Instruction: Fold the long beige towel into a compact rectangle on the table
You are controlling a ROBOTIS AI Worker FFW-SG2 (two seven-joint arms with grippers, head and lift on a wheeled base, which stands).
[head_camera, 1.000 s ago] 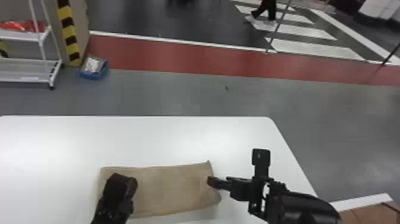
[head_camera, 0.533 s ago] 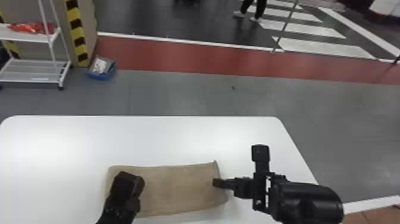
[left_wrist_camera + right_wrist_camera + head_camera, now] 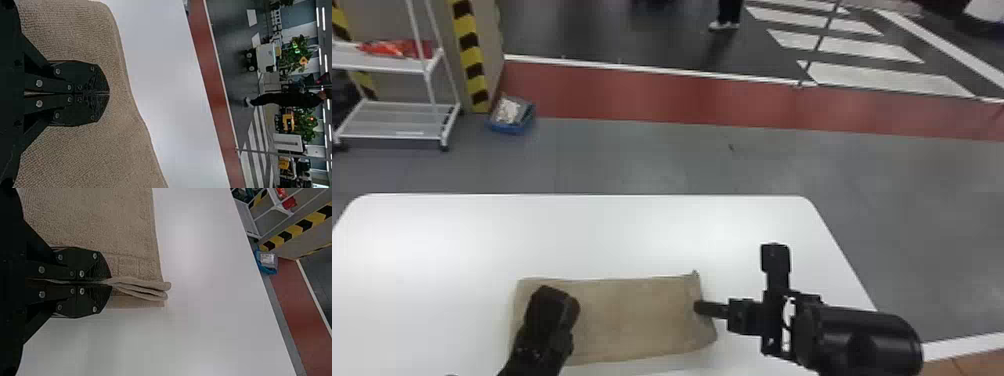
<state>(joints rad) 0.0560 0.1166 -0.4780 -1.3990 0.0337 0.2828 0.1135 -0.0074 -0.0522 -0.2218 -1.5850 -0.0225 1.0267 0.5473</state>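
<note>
Table (image 3: 642, 230): white, flat, bearing the work. Towel (image 3: 637, 315): beige, lying on it as a rough rectangle, long side running left to right. Right gripper (image 3: 110, 282): 2 fingers closed on the towel's right end, at least 2 layers of the edge (image 3: 147, 284) projecting beyond the tips. Left gripper (image 3: 109, 93): 2 fingers together above the towel's left part, no cloth visible between them; contact beneath cannot be confirmed. Corner (image 3: 695, 275), far right: slightly peaked.

Risks, as judged: a shallow or uneven pinch could release 1 layer during a lift, opening the fold. Pulling off line would skew the rectangle. The left gripper, if touching, could drag or wrinkle the cloth.
</note>
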